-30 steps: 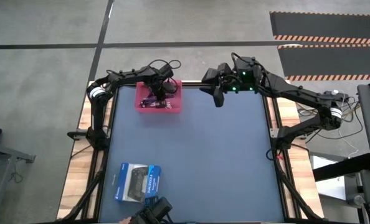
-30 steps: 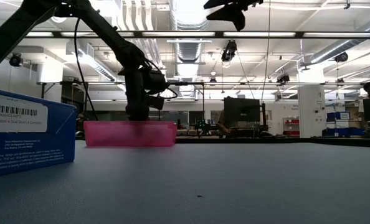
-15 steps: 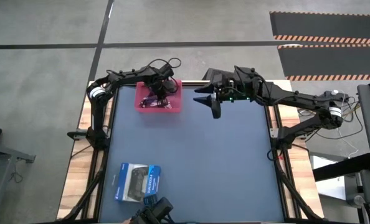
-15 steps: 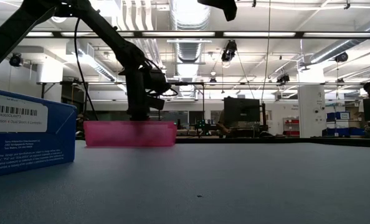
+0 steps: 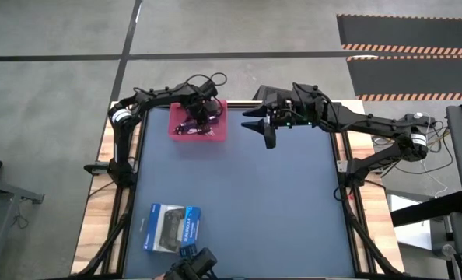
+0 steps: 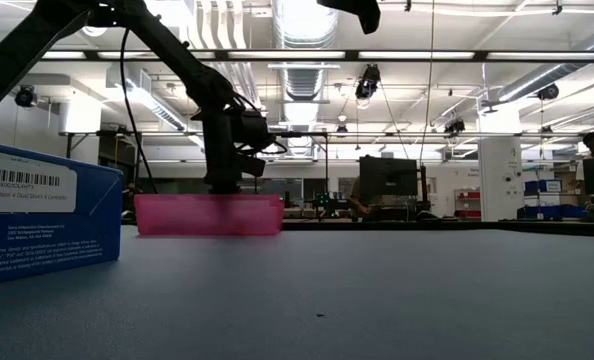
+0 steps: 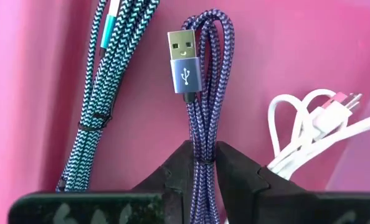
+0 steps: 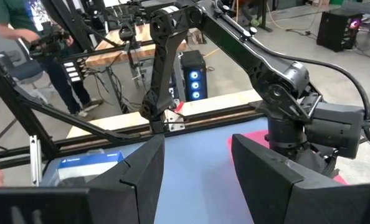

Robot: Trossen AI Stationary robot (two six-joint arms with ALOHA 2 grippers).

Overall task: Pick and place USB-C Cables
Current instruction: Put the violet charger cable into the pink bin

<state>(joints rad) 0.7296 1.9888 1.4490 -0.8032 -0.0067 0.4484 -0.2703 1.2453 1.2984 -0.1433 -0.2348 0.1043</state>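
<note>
One "PlayStation"-labelled blue box (image 6: 37, 212); purple cable (image 7: 205, 112) in left pincer (image 7: 203, 163).

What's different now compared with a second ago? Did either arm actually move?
The right gripper moved from the table's far edge toward the front, fingers open, then stopped half a second ago. The left gripper stayed down in the tray, where its fingers now pinch the purple cable. Tray and blue box haven't moved.

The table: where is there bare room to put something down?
Most of the blue table is bare, between the pink tray at the far side and the controller box near the front. The tray is crowded: cables and the left tool fill it.
</note>
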